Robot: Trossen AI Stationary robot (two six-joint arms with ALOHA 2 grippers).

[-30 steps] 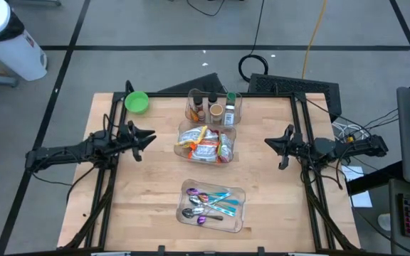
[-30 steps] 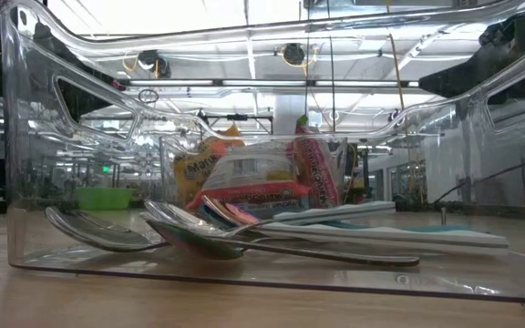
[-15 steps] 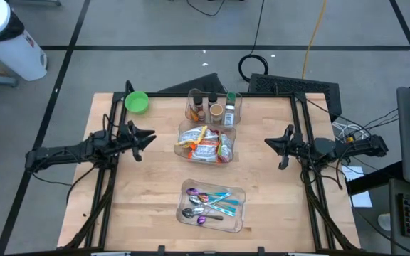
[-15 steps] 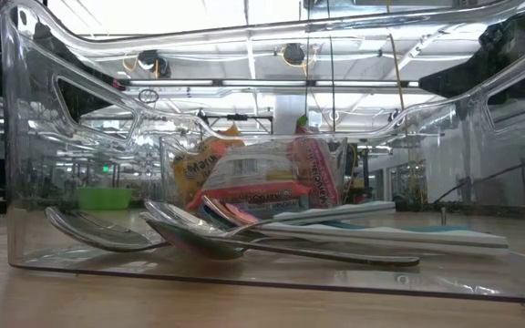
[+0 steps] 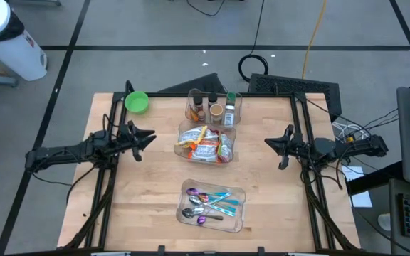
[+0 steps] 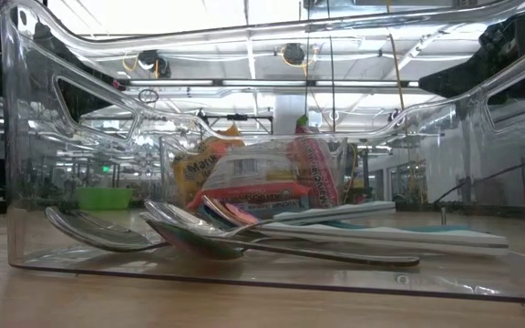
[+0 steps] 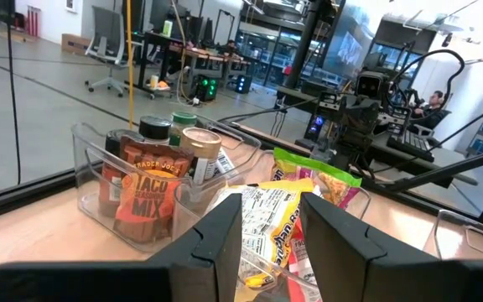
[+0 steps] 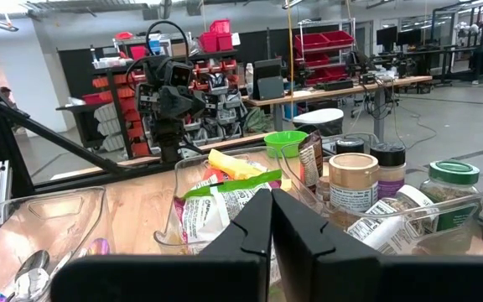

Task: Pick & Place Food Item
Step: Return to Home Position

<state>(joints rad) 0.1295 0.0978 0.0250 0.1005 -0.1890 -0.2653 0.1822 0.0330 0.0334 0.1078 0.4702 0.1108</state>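
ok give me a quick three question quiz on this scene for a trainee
1. True or false: the green bowl sits inside a bin.
2. Going by the high view, which bin holds the spoons? A the bottom bin; B the middle bin; C the top bin.
3. Which gripper has its jaws shut, and which open?

Key:
1. False. It stands on the table, left of the top bin.
2. A.
3. The right gripper is shut and the left gripper is open. They hang one on each side of the middle bin, holding nothing.
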